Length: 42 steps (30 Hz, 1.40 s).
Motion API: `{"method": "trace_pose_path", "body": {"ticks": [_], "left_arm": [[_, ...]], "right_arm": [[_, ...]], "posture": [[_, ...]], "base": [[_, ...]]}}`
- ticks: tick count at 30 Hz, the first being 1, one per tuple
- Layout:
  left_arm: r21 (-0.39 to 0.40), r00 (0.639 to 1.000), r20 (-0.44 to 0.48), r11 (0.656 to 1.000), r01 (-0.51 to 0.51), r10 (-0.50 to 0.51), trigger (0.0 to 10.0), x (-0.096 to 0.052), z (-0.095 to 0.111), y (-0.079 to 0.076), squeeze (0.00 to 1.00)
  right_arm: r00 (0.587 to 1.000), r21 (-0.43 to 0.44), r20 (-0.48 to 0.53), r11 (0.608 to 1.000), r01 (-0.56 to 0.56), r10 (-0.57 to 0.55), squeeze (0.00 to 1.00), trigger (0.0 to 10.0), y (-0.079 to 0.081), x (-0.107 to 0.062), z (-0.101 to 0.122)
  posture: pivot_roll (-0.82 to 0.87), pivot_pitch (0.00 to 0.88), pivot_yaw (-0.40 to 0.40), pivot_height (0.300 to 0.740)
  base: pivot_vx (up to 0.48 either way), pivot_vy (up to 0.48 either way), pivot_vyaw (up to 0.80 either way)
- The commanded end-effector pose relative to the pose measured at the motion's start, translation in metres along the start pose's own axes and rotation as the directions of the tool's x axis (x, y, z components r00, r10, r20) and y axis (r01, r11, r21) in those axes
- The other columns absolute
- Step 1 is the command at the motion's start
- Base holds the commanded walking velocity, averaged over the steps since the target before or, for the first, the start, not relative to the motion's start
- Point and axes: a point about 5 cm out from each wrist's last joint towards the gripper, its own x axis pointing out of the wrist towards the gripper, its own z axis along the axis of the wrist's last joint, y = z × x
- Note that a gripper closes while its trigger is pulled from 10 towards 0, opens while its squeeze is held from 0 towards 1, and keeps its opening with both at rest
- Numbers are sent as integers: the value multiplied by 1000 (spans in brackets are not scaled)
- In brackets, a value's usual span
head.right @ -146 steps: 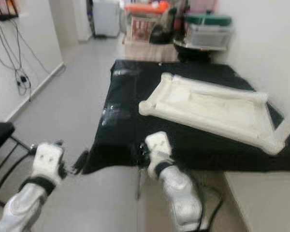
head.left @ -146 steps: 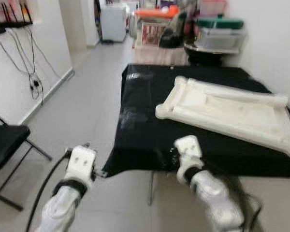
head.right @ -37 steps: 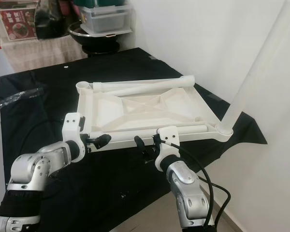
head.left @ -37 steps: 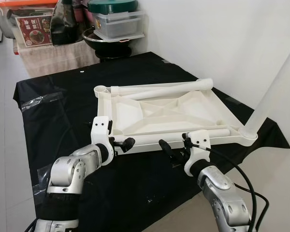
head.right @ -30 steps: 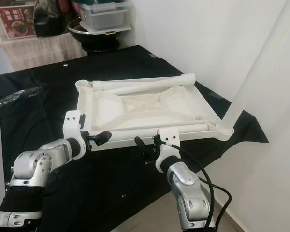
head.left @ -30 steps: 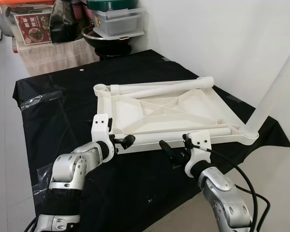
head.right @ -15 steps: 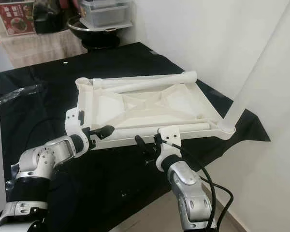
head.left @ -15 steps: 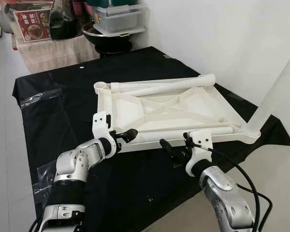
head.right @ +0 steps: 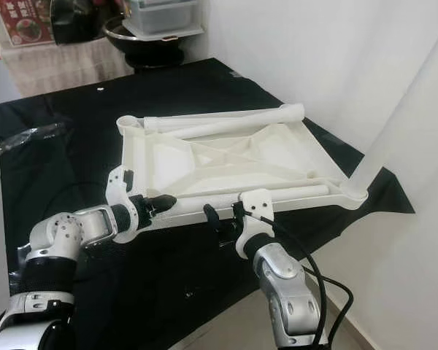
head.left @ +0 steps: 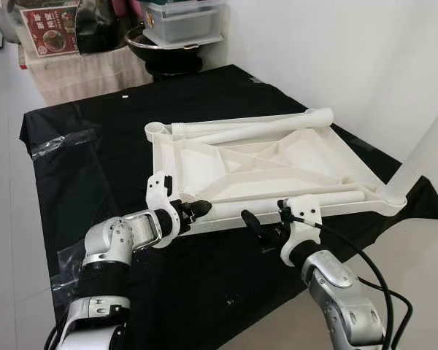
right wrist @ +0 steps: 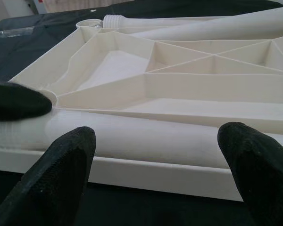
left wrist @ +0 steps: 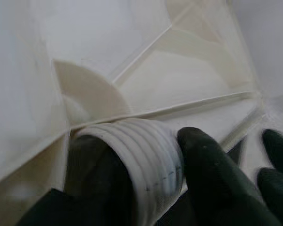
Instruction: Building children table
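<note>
Left gripper (head.left: pixel 192 211) fingers pinch the ribbed threaded end of the loose white plastic table leg (head.left: pixel 277 204), which lies along the near rim of the upturned white plastic tabletop (head.left: pixel 255 164). Right gripper (head.left: pixel 257 226) wide open, empty, that leg just ahead of its fingertips. Tabletop sits on the black sheet (head.left: pixel 80 168) beyond both grippers.

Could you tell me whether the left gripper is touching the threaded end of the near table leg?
Touching. In the left wrist view, the left gripper's black fingers press against the ribbed threads of the table leg.
</note>
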Motion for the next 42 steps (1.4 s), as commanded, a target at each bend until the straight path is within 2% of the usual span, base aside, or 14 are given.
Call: {"method": "trace_pose_path", "body": {"ticks": [1, 5, 13, 19, 24, 25, 29, 32, 33, 34, 37, 39, 41, 42], "left_arm": [[-10, 999, -33, 1000, 30, -30, 0, 3, -1, -5, 0], [-19, 999, -36, 999, 32, -33, 0, 3, 1, -5, 0], [-21, 998, 55, 999, 41, -40, 0, -8, 22, -5, 0], [36, 983, 174, 998, 49, -54, 0, -27, 47, -6, 0], [84, 944, 315, 994, 76, -99, 0, -59, 80, -9, 0], [84, 944, 315, 994, 76, -99, 0, -59, 80, -9, 0], [132, 916, 369, 984, 118, -160, 0, -77, 90, -14, 0], [165, 883, 404, 968, 188, -240, 0, -90, 92, -22, 0], [165, 883, 404, 968, 188, -240, 0, -90, 92, -22, 0], [152, 854, 432, 956, 249, -291, 0, -96, 91, -25, 0], [145, 843, 441, 951, 271, -308, 0, -99, 91, -26, 0], [147, 822, 464, 944, 296, -330, 0, -104, 89, -27, 0], [133, 781, 509, 930, 342, -360, 0, -111, 90, -28, 0], [133, 781, 509, 930, 342, -360, 0, -111, 90, -28, 0]], "right_arm": [[1000, 13, -7, 1000, -9, 9, 0, 10000, 3, -2, -2], [1000, 14, -7, 1000, -9, 9, 0, 10000, 3, -2, -1], [1000, 36, 8, 999, -4, 4, 0, 10000, 4, -1, 0], [998, 100, 51, 995, 18, -23, 0, 10000, -2, 0, 6], [985, 269, 174, 962, -37, -11, 0, 10000, -10, 1, 29], [985, 269, 174, 962, -37, -11, 0, 10000, -10, 1, 29], [964, 363, 264, 923, -129, 31, 0, 10000, -10, 1, 47], [922, 467, 374, 838, -281, 101, 0, 10000, -5, -1, 65], [922, 467, 374, 838, -281, 101, 0, 10000, -5, -1, 65], [883, 526, 448, 756, -389, 142, 0, 10000, 0, -1, 74], [868, 544, 472, 724, -425, 155, 0, 10000, 2, -1, 78], [849, 551, 488, 682, -481, 203, 0, 10000, 11, 2, 82], [821, 576, 512, 607, -547, 254, 0, 10000, 24, 5, 85], [821, 576, 512, 607, -547, 254, 0, 10000, 24, 5, 85]], "posture": [[-117, 87, -32, 740], [-114, 83, -31, 740], [-107, 71, -27, 740], [-96, 65, -26, 740], [-90, 67, -27, 740], [-90, 67, -27, 740], [-86, 66, -31, 740], [-81, 64, -37, 740], [-81, 64, -37, 740], [-77, 64, -42, 740], [-77, 64, -42, 740], [-68, 63, -51, 740], [-57, 62, -56, 740], [-57, 62, -56, 740]], "base": [[0, 0, 0], [0, 0, 0], [0, 0, 0], [0, 0, 0], [0, 0, 0], [0, 0, 0], [0, 0, 0], [0, 0, 0], [0, 0, 0], [0, 0, 0], [0, 0, 0], [0, 0, 0], [0, 0, 0], [0, 0, 0]]}}
